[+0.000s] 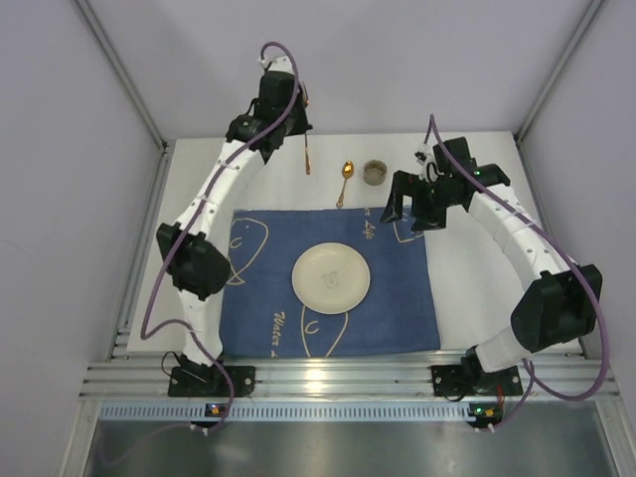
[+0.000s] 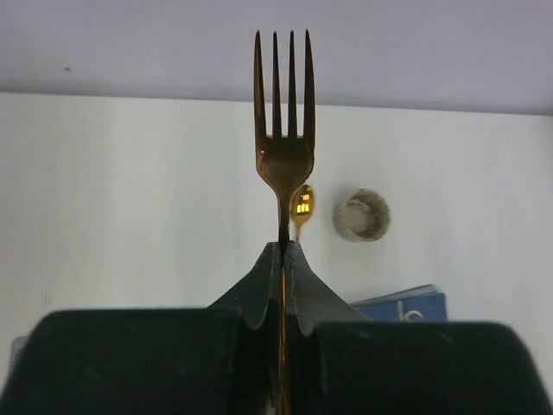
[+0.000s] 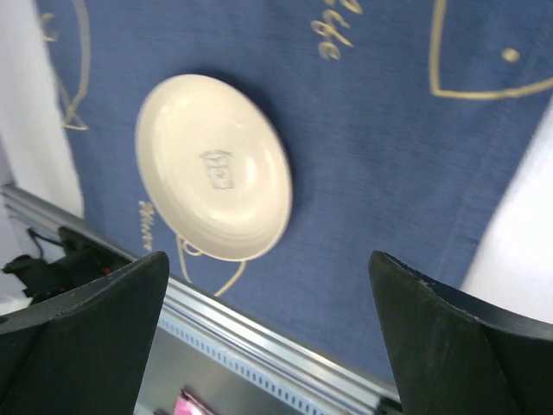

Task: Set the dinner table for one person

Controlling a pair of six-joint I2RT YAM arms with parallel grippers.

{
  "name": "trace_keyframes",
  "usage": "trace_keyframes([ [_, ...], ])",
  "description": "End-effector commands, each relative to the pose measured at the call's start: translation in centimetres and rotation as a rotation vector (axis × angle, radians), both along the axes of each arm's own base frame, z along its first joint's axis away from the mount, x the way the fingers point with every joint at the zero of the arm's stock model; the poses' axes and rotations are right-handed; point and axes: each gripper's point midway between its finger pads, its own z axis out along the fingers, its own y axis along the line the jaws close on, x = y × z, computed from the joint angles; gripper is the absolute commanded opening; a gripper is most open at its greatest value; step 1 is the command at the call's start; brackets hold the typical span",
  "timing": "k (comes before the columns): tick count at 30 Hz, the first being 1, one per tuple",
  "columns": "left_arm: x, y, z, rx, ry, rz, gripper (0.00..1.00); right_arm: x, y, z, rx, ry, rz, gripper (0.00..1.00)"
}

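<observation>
My left gripper is shut on the handle of a gold fork and holds it above the far part of the white dinner table. In the left wrist view the fork sticks out past the closed gripper, tines away. A gold spoon and a small round cup lie on the table beyond a navy cloth. A cream plate sits at the cloth's middle. My right gripper is open and empty over the cloth's far right corner, above the plate and cloth.
The spoon and cup show behind the fork, with a corner of the cloth. An aluminium rail runs along the near edge. Grey walls close in the table at the back and both sides.
</observation>
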Motion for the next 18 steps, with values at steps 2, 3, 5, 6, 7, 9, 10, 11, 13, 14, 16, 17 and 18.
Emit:
trace_keyframes([
  [2, -4.5, -1.3, 6.3, -0.182, -0.094, -0.025, 0.00, 1.3, 4.8, 8.2, 0.209, -0.254, 0.058, 1.00],
  [3, -5.7, -1.6, 7.9, -0.207, -0.122, -0.039, 0.00, 1.3, 5.9, 9.8, 0.245, -0.299, 0.070, 1.00],
  [5, -7.0, -2.2, 6.9, -0.223, -0.089, -0.047, 0.00, 1.2, 7.0, 11.3, 0.291, -0.325, 0.070, 1.00],
  [6, -7.8, -2.3, 7.6, -0.240, -0.094, -0.055, 0.00, 1.3, 7.8, 12.7, 0.328, -0.368, 0.082, 0.99],
  [7, -8.4, -2.5, 6.8, -0.242, -0.071, -0.061, 0.00, 1.1, 8.4, 13.3, 0.359, -0.377, 0.093, 0.99],
  [9, -9.8, -3.3, 7.5, -0.278, -0.069, -0.078, 0.00, 1.0, 9.5, 14.9, 0.421, -0.408, 0.098, 0.97],
  [10, -10.3, -3.7, 6.8, -0.287, -0.052, -0.079, 0.00, 0.8, 10.0, 15.5, 0.446, -0.419, 0.108, 0.96],
  [11, -11.0, -4.3, 7.0, -0.297, -0.049, -0.093, 0.00, 0.7, 10.3, 16.0, 0.465, -0.425, 0.107, 0.94],
  [13, -11.9, -4.8, 7.2, -0.325, -0.040, -0.107, 0.00, 0.3, 11.1, 16.8, 0.493, -0.449, 0.130, 0.91],
  [14, -12.4, -5.5, 7.4, -0.361, -0.028, -0.115, 0.00, 0.2, 11.4, 16.9, 0.503, -0.450, 0.134, 0.90],
  [16, -13.3, -6.2, 7.9, -0.382, -0.028, -0.135, 0.00, -0.2, 11.8, 16.9, 0.510, -0.452, 0.139, 0.88],
  [17, -14.0, -7.0, 8.3, -0.389, -0.032, -0.145, 0.00, -0.3, 11.9, 16.8, 0.515, -0.448, 0.140, 0.87],
  [18, -14.4, -7.3, 8.7, -0.397, -0.037, -0.152, 0.00, -0.4, 12.0, 16.3, 0.512, -0.440, 0.139, 0.86],
])
